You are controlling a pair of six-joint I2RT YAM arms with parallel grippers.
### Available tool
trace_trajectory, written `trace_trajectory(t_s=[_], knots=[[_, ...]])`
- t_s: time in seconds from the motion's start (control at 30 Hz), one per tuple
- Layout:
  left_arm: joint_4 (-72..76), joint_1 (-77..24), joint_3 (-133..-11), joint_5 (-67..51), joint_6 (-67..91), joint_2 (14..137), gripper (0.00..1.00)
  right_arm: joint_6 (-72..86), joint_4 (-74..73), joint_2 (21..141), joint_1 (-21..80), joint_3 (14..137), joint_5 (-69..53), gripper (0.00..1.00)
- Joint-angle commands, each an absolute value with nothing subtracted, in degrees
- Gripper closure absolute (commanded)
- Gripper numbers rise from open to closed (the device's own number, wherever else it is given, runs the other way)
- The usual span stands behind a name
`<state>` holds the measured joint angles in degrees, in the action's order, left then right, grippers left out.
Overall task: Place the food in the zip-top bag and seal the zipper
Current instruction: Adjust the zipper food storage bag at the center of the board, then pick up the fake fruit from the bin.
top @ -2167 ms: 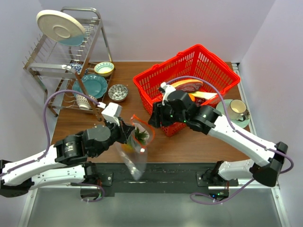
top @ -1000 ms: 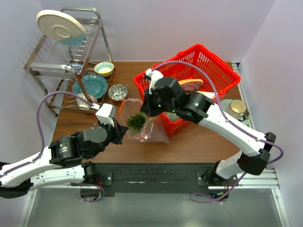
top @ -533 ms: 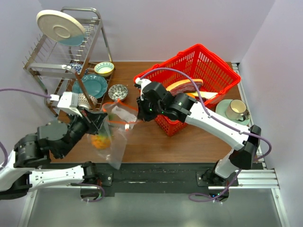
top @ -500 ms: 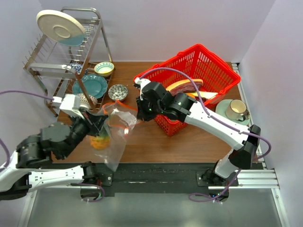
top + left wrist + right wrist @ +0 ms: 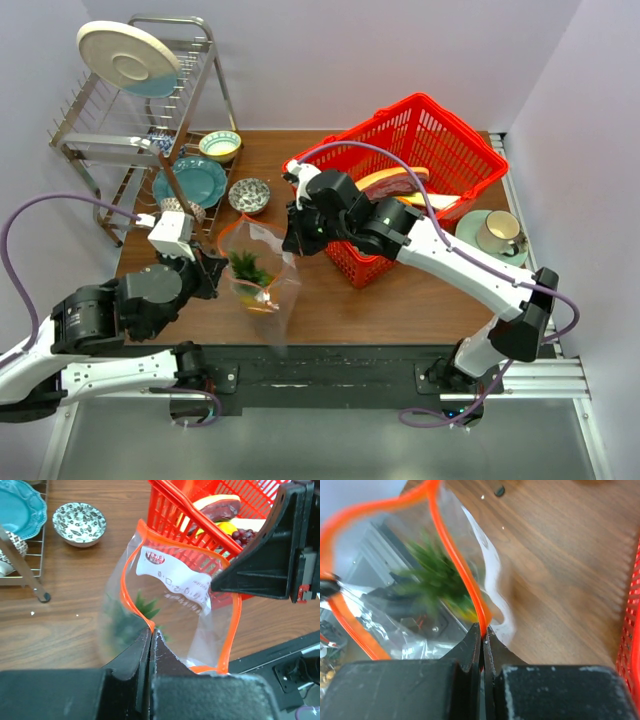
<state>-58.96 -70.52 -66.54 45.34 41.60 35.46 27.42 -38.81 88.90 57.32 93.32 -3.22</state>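
Wooden tabletop, two arms. Left gripper [image 5: 151,632] was clamped on the zipper [image 5: 452,545] of the zip-top bag [image 5: 262,275]. Right gripper [image 5: 482,627] pinched the opposite lip, mouth open between them. Pineapple [image 5: 250,272] sat inside, below both. Grape bunch [image 5: 243,534] lay in the red mesh basket [image 5: 440,130] just beyond the right gripper, not bagged. Seal undone. Basket wall looked like it crowded the reach.

You have a brown wood-grain worktop [image 5: 400,300] set into a corner of plain, pale lilac walls [image 5: 350,50], one along the far side and one rising on the right. A wire metal rack [image 5: 110,140] stands at the far left. A black rail [image 5: 340,365] runs along the near edge, with a dull grey surface [image 5: 330,440] below it. The light is even and the shadows soft.
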Motion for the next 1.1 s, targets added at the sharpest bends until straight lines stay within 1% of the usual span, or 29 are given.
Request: trace_trajectory(t_s=[0.0, 0.1, 0.13, 0.17, 0.23, 0.27, 0.37, 0.47, 0.57, 0.67, 0.8, 0.83, 0.87, 0.9, 1.0, 1.07], knots=[[-59.50, -70.49, -66.45, 48.69, 43.15, 35.51, 1.00, 27.69, -35.86, 89.65, 57.30, 93.43, -4.92, 1.00], [-55.56, -70.49, -61.36, 46.77, 43.33, 34.37, 1.00, 27.25, -35.95, 90.17, 57.22, 93.25, -4.84, 0.94], [-52.15, -70.49, -59.87, 46.15, 43.16, 33.76, 1.00, 26.99, -36.03, 90.26, 57.22, 93.16, -4.83, 0.91], [-50.73, -70.49, -57.16, 45.62, 43.15, 33.66, 1.00, 26.90, -36.04, 90.44, 57.30, 93.08, -4.57, 0.79], [-47.48, -70.49, -55.20, 44.65, 42.89, 34.36, 1.00, 26.63, -36.21, 90.79, 57.13, 92.90, -4.05, 0.63], [-46.85, -70.49, -54.15, 44.56, 42.72, 34.89, 1.00, 26.46, -36.73, 90.88, 57.13, 92.99, -3.69, 0.49], [-45.36, -70.49, -53.70, 44.56, 41.58, 38.05, 1.00, 25.58, -37.79, 89.92, 56.95, 93.25, -1.50, 0.41], [-44.04, -70.49, -53.79, 44.56, 40.17, 41.04, 1.00, 24.17, -39.10, 87.81, 55.55, 94.13, -0.09, 0.41], [-43.94, -70.49, -54.75, 45.35, 39.82, 42.97, 1.00, 23.12, -41.82, 86.84, 51.26, 96.23, 0.27, 0.42], [-43.86, -70.49, -55.63, 45.88, 39.11, 43.59, 1.00, 22.06, -43.50, 86.05, 40.83, 96.86, -3.06, 0.42], [-43.33, -70.49, -55.46, 45.88, 39.20, 43.42, 1.00, 19.96, -42.54, 85.16, 33.23, 95.63, -0.72, 0.41], [-43.16, -70.49, -54.94, 45.97, 39.46, 43.16, 1.00, 19.34, -43.06, 85.78, 32.35, 95.80, 0.08, 0.40], [-42.72, -70.49, -54.41, 46.31, 39.81, 42.89, 1.00, 18.90, -43.41, 87.61, 30.78, 96.32, 4.70, 0.39], [-41.15, -70.49, -53.80, 46.23, 39.99, 41.93, 1.00, 18.37, -43.85, 89.02, 30.07, 97.11, 6.75, 0.39], [-35.01, -70.49, -50.63, 43.95, 38.77, 39.74, 1.00, 18.02, -44.65, 93.86, 26.82, 98.09, 8.79, 0.38], [-32.27, -70.49, -49.13, 42.20, 37.27, 39.03, 1.00, 18.02, -44.38, 96.14, 24.88, 97.91, 7.91, 0.30]])
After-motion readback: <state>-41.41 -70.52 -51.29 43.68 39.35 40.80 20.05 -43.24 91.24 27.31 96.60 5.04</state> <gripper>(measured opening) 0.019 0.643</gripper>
